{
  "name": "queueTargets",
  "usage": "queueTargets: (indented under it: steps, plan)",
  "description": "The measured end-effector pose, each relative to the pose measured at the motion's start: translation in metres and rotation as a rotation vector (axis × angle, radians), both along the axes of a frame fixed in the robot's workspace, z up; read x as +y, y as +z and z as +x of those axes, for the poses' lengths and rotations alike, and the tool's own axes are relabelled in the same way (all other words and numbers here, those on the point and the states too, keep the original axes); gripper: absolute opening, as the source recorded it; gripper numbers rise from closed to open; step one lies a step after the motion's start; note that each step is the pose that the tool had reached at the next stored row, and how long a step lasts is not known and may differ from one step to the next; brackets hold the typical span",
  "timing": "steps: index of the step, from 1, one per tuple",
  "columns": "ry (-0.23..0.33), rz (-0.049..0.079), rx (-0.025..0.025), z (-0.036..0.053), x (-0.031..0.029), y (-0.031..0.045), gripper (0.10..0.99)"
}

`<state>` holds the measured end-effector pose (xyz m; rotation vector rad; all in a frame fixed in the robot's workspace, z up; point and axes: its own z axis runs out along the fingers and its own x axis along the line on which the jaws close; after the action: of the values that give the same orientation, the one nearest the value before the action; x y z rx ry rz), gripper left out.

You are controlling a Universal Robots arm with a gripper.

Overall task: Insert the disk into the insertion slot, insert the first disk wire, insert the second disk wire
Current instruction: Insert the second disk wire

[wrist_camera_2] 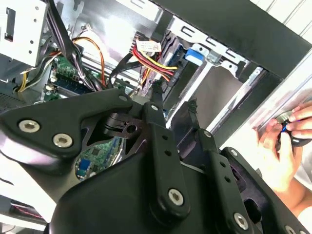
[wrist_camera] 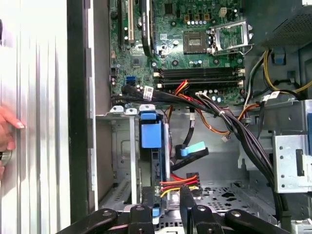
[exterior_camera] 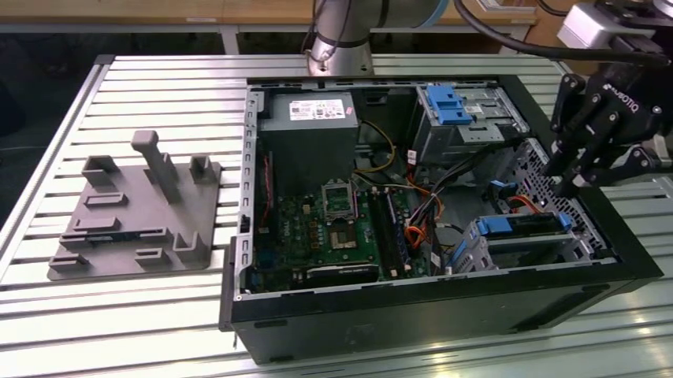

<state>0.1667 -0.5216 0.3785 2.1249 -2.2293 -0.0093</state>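
Observation:
The disk [exterior_camera: 522, 226] in its blue carrier lies inside the insertion slot [exterior_camera: 492, 253], a grey cage at the near right corner of the open computer case. My gripper [exterior_camera: 573, 183] hangs just above the case's right wall, over that cage. In the first wrist view the blue carrier [wrist_camera: 150, 132] sits in the cage [wrist_camera: 122, 146], and my gripper [wrist_camera: 168, 194] stands open right at its end. A red, yellow and black wire bundle [wrist_camera: 178, 183] runs beyond the fingers. A blue-plugged wire [wrist_camera: 194, 149] hangs loose beside the disk.
A taller grey cage with a blue latch [exterior_camera: 450, 104] stands at the case's back right. The motherboard [exterior_camera: 326, 228] and power supply [exterior_camera: 310, 118] take up the case's left half. A grey fixture [exterior_camera: 137, 220] lies on the slatted table. A person's hand [wrist_camera_2: 287, 141] rests outside the case wall.

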Motion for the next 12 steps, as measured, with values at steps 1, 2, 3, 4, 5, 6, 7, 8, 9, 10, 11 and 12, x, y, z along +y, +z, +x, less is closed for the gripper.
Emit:
queueTargets:
  steps: [1,2,3,4,5,6,7,8,9,10,11,12]
  plan:
    - [0.001,-0.002,-0.0053,-0.0001,0.0024,-0.0005,0.357]
    - [0.002,-0.004,-0.0143,-0.0002,0.0046,-0.001,0.357]
    - [0.002,-0.005,-0.0271,-0.0003,0.0065,-0.0013,0.357]
    - [0.002,-0.007,-0.0402,-0.0006,0.0081,-0.0015,0.357]
    - [0.002,-0.008,-0.0539,-0.0017,0.0093,-0.0017,0.357]
    - [0.002,-0.008,-0.063,-0.0039,0.0103,-0.0023,0.357]
    - [0.002,-0.009,-0.0691,-0.0071,0.0114,-0.003,0.357]
    - [0.002,-0.01,-0.0711,-0.0109,0.0128,-0.0036,0.357]
    - [0.002,-0.013,-0.0711,-0.0145,0.0149,-0.0041,0.357]
    - [0.002,-0.018,-0.0711,-0.0178,0.0179,-0.0044,0.357]
    - [0.003,-0.022,-0.0709,-0.0201,0.0203,-0.0046,0.357]
    - [0.003,-0.027,-0.0706,-0.022,0.0222,-0.0047,0.357]
